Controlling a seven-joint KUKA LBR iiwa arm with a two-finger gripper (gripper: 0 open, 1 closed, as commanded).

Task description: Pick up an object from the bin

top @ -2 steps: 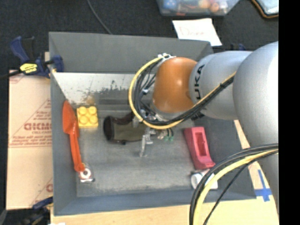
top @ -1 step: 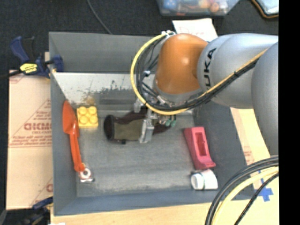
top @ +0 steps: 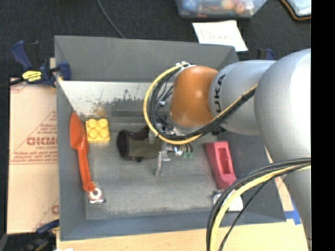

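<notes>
1. Bin (top: 157, 195): plain grey, with the back wall pale and flecked with dark speckles.
2. Scoop (top: 81, 153): orange.
3. Brick (top: 98, 130): yellow.
4. Roll (top: 137, 148): black at one end, olive-brown along the rest.
5. Block (top: 222, 163): pinkish red.
6. Wrist cover (top: 191, 95): glossy orange.
7. Arm (top: 272, 95): silver-grey.
8. Cables (top: 148, 102): yellow and black.

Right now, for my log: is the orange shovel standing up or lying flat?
Lying flat: the orange shovel stretches full length along the bin floor.

Probably a robotics lab: industrial arm (top: 272, 95) over a grey bin (top: 141, 56).
</notes>
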